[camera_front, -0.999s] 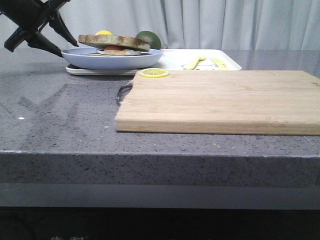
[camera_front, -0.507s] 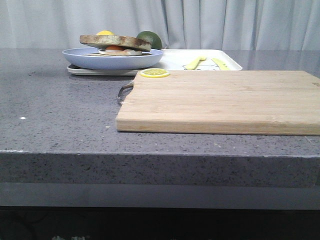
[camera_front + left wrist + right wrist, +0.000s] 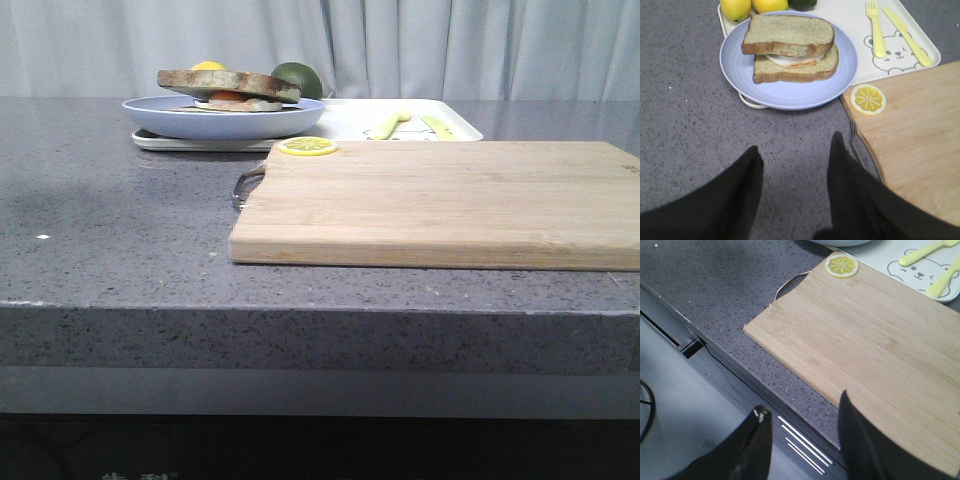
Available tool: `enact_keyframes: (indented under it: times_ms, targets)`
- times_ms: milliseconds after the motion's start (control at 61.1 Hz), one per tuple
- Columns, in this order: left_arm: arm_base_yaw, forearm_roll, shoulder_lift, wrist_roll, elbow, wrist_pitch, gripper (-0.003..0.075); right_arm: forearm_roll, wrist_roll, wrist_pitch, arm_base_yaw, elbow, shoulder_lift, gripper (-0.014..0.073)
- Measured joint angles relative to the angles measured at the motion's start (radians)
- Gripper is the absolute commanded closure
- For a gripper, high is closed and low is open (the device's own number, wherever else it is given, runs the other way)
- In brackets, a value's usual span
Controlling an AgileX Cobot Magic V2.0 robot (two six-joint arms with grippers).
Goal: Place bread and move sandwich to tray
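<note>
The bread (image 3: 790,32) lies tilted on top of the sandwich (image 3: 795,70), with white egg and orange yolk showing between the two slices. Both sit on the round pale blue plate (image 3: 785,95). The plate rests on the left end of the white tray (image 3: 850,20) and overhangs its near corner. In the front view the bread (image 3: 228,80), plate (image 3: 200,120) and tray (image 3: 350,120) are at the back left. My left gripper (image 3: 796,142) is open and empty above the grey counter, short of the plate. My right gripper (image 3: 802,402) is open and empty over the counter's front edge.
A wooden cutting board (image 3: 440,200) with a metal handle fills the right of the counter, with a lemon slice (image 3: 308,146) on its far left corner. A yellow fork (image 3: 875,27) and knife (image 3: 905,32) lie on the tray. Lemons (image 3: 735,7) and a lime (image 3: 297,78) sit behind the plate.
My left gripper was at the top left of the front view beside the plate about two seconds ago and has left that view. Plate, sandwich and board have not moved.
</note>
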Motion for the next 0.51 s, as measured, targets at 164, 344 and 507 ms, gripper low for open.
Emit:
enact_keyframes:
  times_ms: [164,344,507]
  targets:
    - [-0.025,0.013,-0.158,0.018,0.206,-0.053,0.0406,0.000,0.000,0.000,0.000,0.000,0.000,0.0256]
    - [-0.030,0.022,-0.337,0.022,0.401,-0.070,0.0406,0.000,0.000,0.000,0.000,0.000,0.000,0.0256]
    - [-0.030,0.022,-0.484,0.024,0.520,-0.070,0.0406,0.000,0.000,0.000,0.000,0.000,0.000,0.0256]
